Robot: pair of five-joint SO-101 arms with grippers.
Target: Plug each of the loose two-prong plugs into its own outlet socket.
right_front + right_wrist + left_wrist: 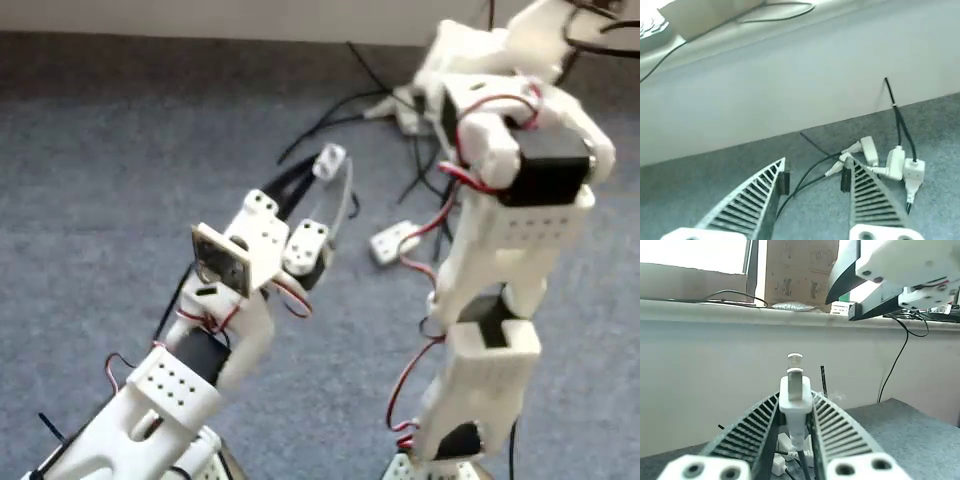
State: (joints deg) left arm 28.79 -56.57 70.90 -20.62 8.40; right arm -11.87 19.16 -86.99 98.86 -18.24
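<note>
My left gripper (796, 390) is shut on a white two-prong plug (794, 402), held off the carpet with its prongs (795, 364) pointing up. In the high view this plug (330, 160) sits at the tips of the left gripper (322, 180), with its black cord trailing back. My right gripper (814, 175) is open and holds nothing, high over the carpet. Just beyond its fingers lies a cluster of white plugs and socket blocks (892, 162) with black cords. Another white plug piece (393, 242) lies loose on the carpet between the arms.
Grey carpet (120, 180) covers the floor up to a white wall (790, 85). Black cords (330, 115) run across the carpet toward the cluster (405, 112). The tall right arm (500, 230) stands at the right, its red wires hanging beside it.
</note>
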